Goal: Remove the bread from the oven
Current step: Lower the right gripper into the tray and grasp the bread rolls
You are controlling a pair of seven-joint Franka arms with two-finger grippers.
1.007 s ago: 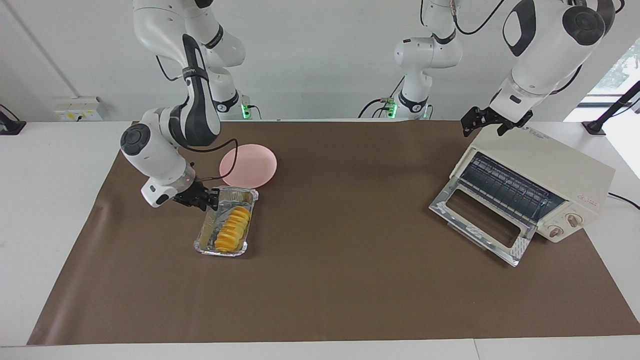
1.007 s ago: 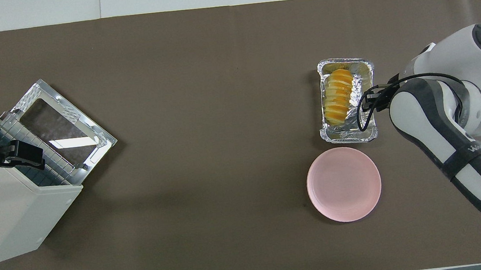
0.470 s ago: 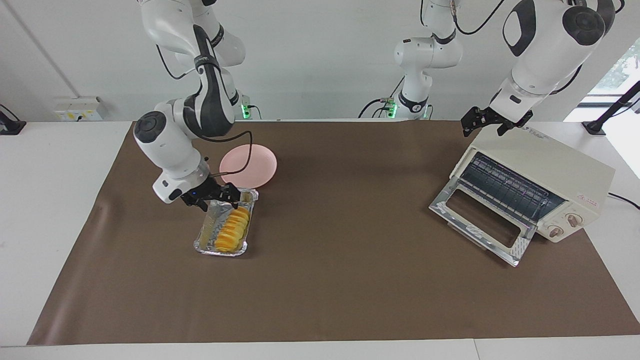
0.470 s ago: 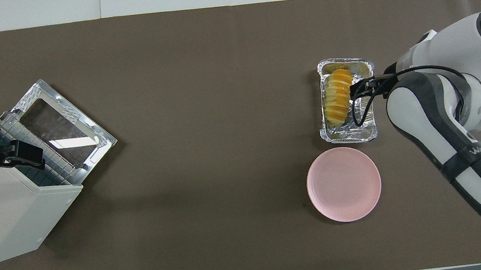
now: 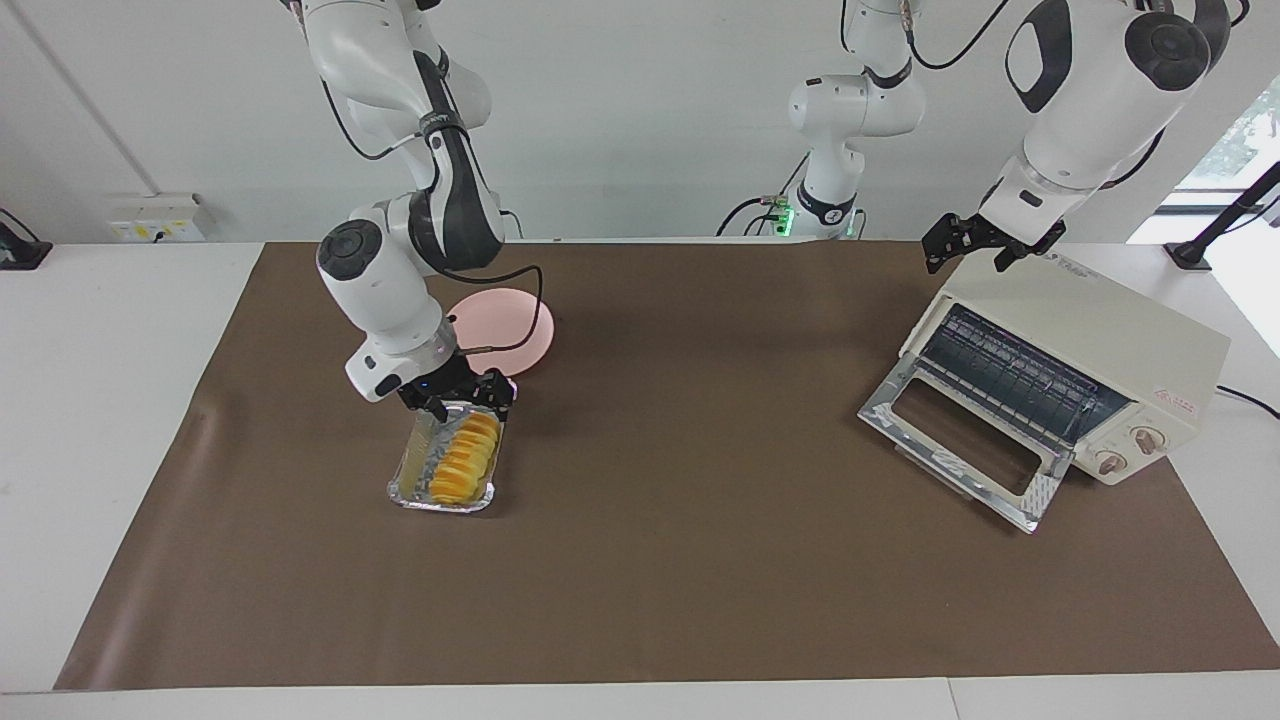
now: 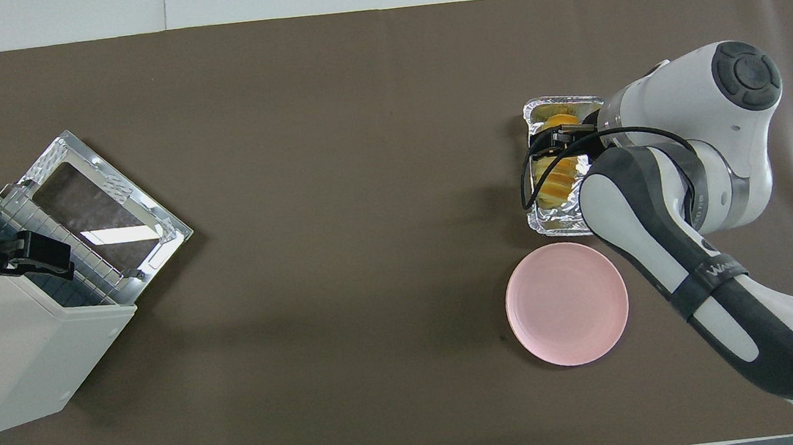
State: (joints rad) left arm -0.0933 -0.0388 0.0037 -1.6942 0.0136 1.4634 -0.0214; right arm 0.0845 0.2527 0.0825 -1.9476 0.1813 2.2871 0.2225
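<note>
Right gripper (image 5: 467, 397) hangs low with fingers spread; left gripper (image 5: 975, 245) waits raised, fingers spread.

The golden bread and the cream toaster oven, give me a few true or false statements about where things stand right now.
1. The ridged golden-yellow bread lies in a crinkled silver foil tray. True.
2. The cream-white toaster oven has its glass door shut. False: the door hangs open.
3. The right gripper is over the bread. True.
4. The round pink plate holds the bread. False: it is bare.
5. The left gripper is inside the oven. False: it is at the oven's top corner.
</note>
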